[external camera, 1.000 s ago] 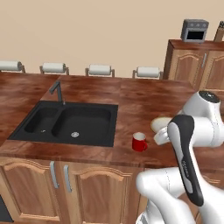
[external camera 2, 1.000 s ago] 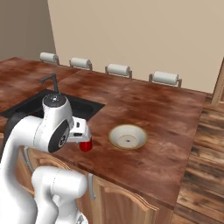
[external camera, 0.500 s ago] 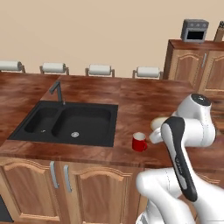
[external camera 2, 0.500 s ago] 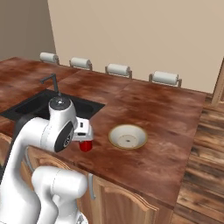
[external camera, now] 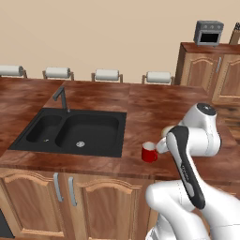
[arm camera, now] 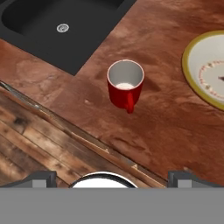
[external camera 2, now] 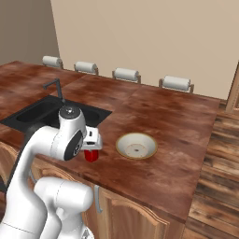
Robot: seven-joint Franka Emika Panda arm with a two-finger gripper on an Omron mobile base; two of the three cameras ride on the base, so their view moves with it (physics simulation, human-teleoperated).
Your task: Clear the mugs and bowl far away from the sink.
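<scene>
- The red mug (arm camera: 125, 87) stands upright on the wooden countertop (external camera: 154, 108), near the front edge, between the black sink (external camera: 75, 131) on its left and the bowl (external camera 2: 136, 145) on its right. It touches neither.
- In the hand view the red mug's handle points toward the counter's near edge and its inside is pale and empty.
- In the left base view the red mug (external camera: 149, 152) sits just right of the sink's near right corner, the same spot as a second ago.
- The bowl, cream inside with a tan rim, lies flat on the counter right of the red mug (external camera 2: 91, 155); in the left base view the arm hides most of it.
- The gripper (arm camera: 113, 177) hangs above the counter's front edge, looking down on the red mug; its two dark tips stand wide apart with nothing between them.
- Compared with a second ago the arm's upper joint has sunk and bent further forward over the counter, so the hand sits lower and closer to the red mug.
- The mug, bowl and sink have not shifted, and the base has not driven.
- The dark faucet (external camera: 60, 96) rises at the sink's far edge; four paper-towel rolls (external camera: 107, 74) line the counter's back.
</scene>
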